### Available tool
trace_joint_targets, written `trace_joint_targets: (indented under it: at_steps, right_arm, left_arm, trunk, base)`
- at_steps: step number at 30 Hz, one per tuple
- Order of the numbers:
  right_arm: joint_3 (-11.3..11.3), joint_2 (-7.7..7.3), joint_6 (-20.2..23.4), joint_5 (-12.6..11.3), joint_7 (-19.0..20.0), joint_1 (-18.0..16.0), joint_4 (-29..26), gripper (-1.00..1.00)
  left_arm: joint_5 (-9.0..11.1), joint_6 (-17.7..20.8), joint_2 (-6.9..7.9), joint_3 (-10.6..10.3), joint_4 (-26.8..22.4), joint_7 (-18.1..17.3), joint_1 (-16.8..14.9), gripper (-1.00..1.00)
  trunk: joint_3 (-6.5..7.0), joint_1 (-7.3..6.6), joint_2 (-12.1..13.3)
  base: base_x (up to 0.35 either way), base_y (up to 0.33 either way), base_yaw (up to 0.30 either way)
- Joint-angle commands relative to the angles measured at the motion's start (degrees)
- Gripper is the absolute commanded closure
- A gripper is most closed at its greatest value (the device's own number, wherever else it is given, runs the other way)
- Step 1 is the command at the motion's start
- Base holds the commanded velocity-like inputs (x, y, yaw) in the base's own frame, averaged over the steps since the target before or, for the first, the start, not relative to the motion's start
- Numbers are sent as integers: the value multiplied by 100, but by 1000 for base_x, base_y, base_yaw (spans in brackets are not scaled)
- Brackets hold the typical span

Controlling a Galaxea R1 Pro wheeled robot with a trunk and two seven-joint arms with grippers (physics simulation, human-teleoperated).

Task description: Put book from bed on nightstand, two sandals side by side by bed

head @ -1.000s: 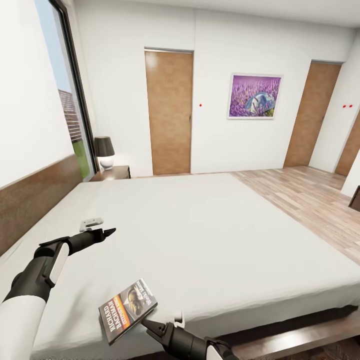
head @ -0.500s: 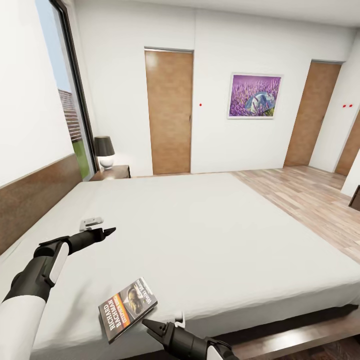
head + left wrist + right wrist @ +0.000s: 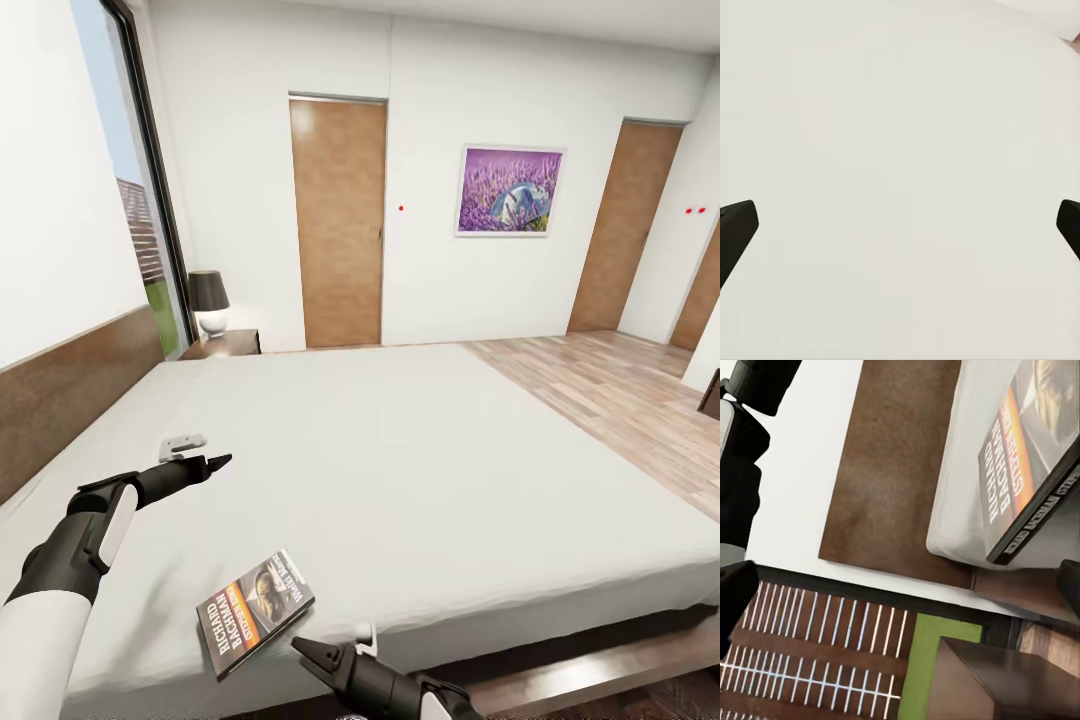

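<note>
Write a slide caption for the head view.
Paperback book lies near the bed edge, right gripper just short of it.

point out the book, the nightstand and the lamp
book [image 3: 255,611], head view, middle of its front cover
nightstand [image 3: 226,346], head view, its dark top
lamp [image 3: 209,293], head view, its dark shade

book [image 3: 254,612] on bed [image 3: 430,470], right gripper [image 3: 312,655] just beside it
</note>
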Motion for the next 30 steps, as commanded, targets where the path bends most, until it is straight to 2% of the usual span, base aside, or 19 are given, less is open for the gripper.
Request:
trace_joint_targets:
  at_steps: [1,10,15,22,27,30]
  right_arm:
    - [18,-8,50,-60,31,-5,22,-100]
    - [-10,-53,42,-74,348,-5,412,-100]
    - [-9,-69,40,-70,546,-4,497,-100]
    - [-8,-73,40,-66,627,-1,530,-100]
    - [-2,-68,39,-28,637,-2,536,-100]
    - [5,-66,39,-11,642,-3,534,-100]
  left_arm:
    - [33,44,-1,10,-3,-10,-3,-100]
    - [33,44,-1,10,-5,-11,-4,-100]
    - [33,44,-1,10,-4,-9,-4,-100]
    - [33,44,-1,10,-3,-10,-4,-100]
    - [33,44,-1,10,-3,-7,-4,-100]
    - [33,44,-1,10,-3,-7,-4,-100]
  trunk:
    - [-6,-1,-3]
    - [-6,-1,-3]
    - [-6,-1,-3]
    - [-6,-1,-3]
    - [-96,109,-203]
    - [-96,109,-203]
  base:
    - [0,0,0]
    - [0,0,0]
    - [0,0,0]
    - [0,0,0]
    - [0,0,0]
    - [0,0,0]
